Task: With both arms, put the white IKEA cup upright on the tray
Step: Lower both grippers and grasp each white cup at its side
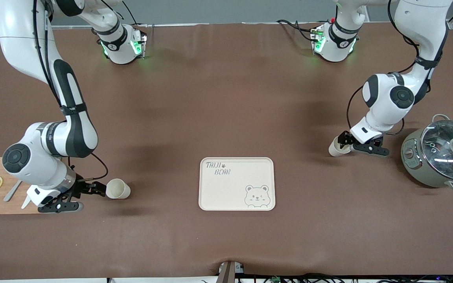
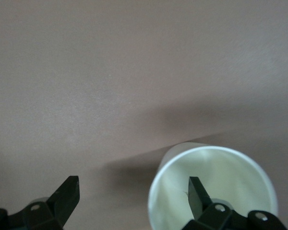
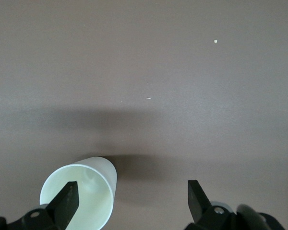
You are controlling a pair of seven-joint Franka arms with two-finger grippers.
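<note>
Front view shows both black grippers, left gripper (image 1: 342, 144) and right gripper (image 1: 100, 189), spread open around tipped white plastic cups (image 1: 118, 189), which could roll away if nudged.

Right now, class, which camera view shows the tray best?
The front view. It shows the whole tray flat on the table between the two cups, with its lettering and bear drawing plain to see. Both wrist views show none of it, only a cup and bare table.
</note>
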